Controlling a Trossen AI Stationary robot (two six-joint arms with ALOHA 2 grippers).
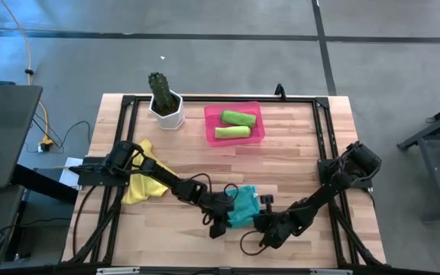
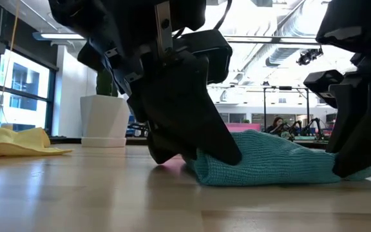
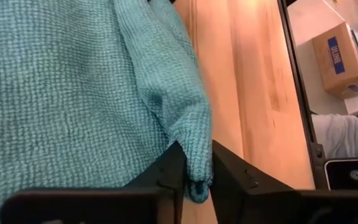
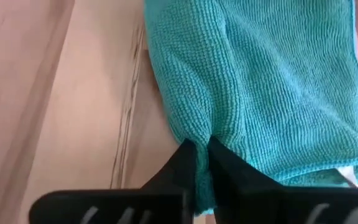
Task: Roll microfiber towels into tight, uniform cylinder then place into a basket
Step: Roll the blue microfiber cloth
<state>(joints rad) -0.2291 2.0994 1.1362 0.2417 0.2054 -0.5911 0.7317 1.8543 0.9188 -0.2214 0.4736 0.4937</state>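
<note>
Two lime green rolls [image 1: 236,124] already lie side by side in the pink basket [image 1: 209,126] at the far middle of your table, so by my reading you are about half done. Two towels remain. Your yellow towel [image 1: 142,182] lies crumpled and unrolled toward the left side, partly under the left arm. Your teal towel [image 1: 243,206] lies near the front edge between both grippers, flat or loosely folded, not yet a cylinder. Left gripper [image 3: 196,180]: its wrist view shows the two fingers pinching a corner fold of the teal cloth, with a tuft poking out between them. Right gripper [image 4: 201,163]: its wrist view shows the fingers pressed together on a pleat at the teal towel's edge. I judge you are at the start of the roll on this third towel, with rolling, placing, and then the whole yellow one left. From overhead you get the count and layout: basket contents, the white pot with the cactus [image 1: 165,101] just left of the basket, and both arms meeting at the teal cloth. It cannot show the pinches. The table-level view shows the teal towel lying low on the wood with a slight hump, the left gripper's dark body pressed down on it; the basket is partly hidden there. Only the wrist views confirm cloth between the fingers.
</note>
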